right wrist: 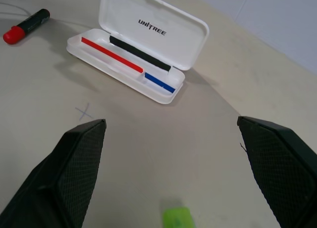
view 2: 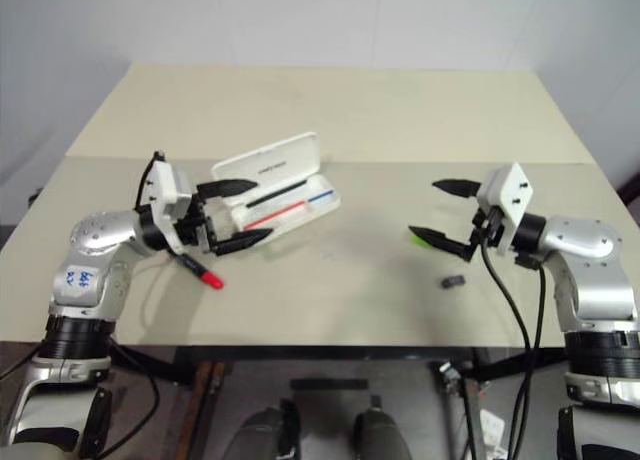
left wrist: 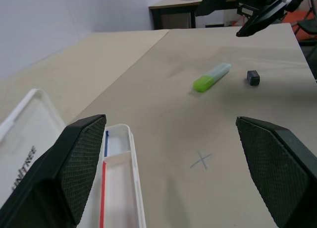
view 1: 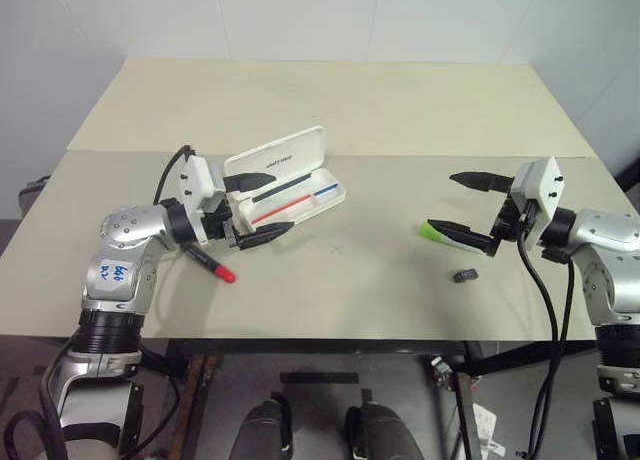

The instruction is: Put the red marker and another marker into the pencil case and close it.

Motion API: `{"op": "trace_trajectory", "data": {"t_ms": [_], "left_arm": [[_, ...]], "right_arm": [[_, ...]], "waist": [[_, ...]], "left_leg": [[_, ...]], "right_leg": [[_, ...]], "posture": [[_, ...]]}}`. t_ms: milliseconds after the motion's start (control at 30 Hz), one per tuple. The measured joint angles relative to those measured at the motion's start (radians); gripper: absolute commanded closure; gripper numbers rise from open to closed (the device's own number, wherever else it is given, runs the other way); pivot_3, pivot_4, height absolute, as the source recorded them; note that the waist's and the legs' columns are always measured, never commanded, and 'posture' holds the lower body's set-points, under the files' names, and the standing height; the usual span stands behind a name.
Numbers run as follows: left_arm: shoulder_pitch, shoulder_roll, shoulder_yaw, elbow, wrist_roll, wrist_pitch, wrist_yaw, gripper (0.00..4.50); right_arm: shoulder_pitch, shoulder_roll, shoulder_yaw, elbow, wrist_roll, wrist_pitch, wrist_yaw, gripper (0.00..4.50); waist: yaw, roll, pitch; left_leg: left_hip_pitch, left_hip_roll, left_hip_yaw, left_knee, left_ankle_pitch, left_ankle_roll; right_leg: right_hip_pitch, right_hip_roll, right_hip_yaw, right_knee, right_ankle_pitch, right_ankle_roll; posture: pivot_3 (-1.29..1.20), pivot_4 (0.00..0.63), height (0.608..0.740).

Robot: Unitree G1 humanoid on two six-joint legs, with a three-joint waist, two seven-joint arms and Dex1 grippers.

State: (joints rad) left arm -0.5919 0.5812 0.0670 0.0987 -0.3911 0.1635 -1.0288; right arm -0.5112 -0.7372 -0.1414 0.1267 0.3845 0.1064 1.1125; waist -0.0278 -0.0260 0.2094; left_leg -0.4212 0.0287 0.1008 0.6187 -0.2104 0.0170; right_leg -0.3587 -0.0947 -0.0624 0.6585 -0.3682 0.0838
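Left claw (view 1: pixel 258 209) agape — red marker (view 1: pixel 212 265) beneath

The beige table (view 1: pixel 330 110) sat in front of me. Left of its middle lay the pencil case (view 1: pixel 287 179), open, lid raised toward the far edge. My red marker (view 1: pixel 212 265) rested nearer the front edge, close to the left side. Over to the right lay the green marker (left wrist: pixel 212 77), the small dark lump (view 1: pixel 465 275) just beside it, toward the front edge.
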Motion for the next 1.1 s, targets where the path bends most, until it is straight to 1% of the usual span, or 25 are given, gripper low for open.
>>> {"op": "trace_trajectory", "data": {"t_ms": [167,400,567,733,833,933,1100], "left_arm": [[-0.004,0.0,0.0,0.028,0.013,-0.016,0.003,0.04],[-0.003,-0.004,0.002,0.035,0.037,-0.023,0.059,0.04],[0.077,0.008,0.017,0.008,0.05,-0.01,0.129,0.04],[0.168,0.028,0.051,-0.044,0.058,0.017,0.185,0.04],[0.199,0.033,0.051,-0.055,0.064,0.045,0.201,0.04],[0.202,0.041,0.045,-0.055,0.072,0.063,0.206,0.04],[0.164,0.046,0.012,-0.047,0.09,0.084,0.205,0.04]], "right_arm": [[-0.027,0.042,0.019,0.012,-0.003,-0.014,-0.013,0.0],[-0.038,0.067,0.046,0.037,-0.011,-0.023,-0.011,0.0],[-0.07,0.127,0.106,0.029,-0.011,-0.023,0.009,0.0],[-0.083,0.187,0.187,0.021,-0.022,-0.022,0.037,0.0],[-0.12,0.214,0.216,0.027,-0.023,-0.027,0.067,0.0],[-0.158,0.237,0.219,0.058,-0.025,-0.048,0.081,0.0],[-0.169,0.262,0.225,0.118,-0.033,-0.076,0.101,0.0]], "waist": [[0.001,0.0,0.0],[0.003,0.0,0.0],[-0.006,0.0,0.0],[-0.001,0.0,0.0],[0.003,0.0,0.0],[0.002,0.0,0.0],[0.0,0.0,0.0]], "left_leg": [[0.0,0.0,0.0,0.0,0.0,0.0],[-0.001,0.0,-0.001,0.001,0.0,0.0],[0.0,0.001,0.0,0.0,0.0,0.0],[0.0,0.0,0.0,0.0,0.0,0.0],[0.0,0.0,-0.002,0.001,-0.001,0.001],[0.0,0.0,-0.003,0.001,-0.001,0.0],[0.0,0.0,-0.003,0.0,0.0,0.0]], "right_leg": [[0.0,0.0,0.0,0.0,0.0,0.0],[0.0,0.0,0.0,0.0,0.0,0.0],[-0.001,0.0,0.0,0.001,0.0,0.0],[-0.001,-0.001,0.0,0.001,0.0,0.0],[0.0,-0.001,-0.001,0.001,0.0,0.0],[0.001,-0.002,-0.002,0.001,0.0,0.0],[0.0,-0.001,-0.003,0.001,0.0,0.0]], "posture": [[0.0,0.15,0.74],[0.0,0.15,0.74],[0.0,0.15,0.74],[0.0,0.15,0.74],[0.0,0.15,0.74],[0.0,0.15,0.74],[0.0,0.15,0.74]]}}
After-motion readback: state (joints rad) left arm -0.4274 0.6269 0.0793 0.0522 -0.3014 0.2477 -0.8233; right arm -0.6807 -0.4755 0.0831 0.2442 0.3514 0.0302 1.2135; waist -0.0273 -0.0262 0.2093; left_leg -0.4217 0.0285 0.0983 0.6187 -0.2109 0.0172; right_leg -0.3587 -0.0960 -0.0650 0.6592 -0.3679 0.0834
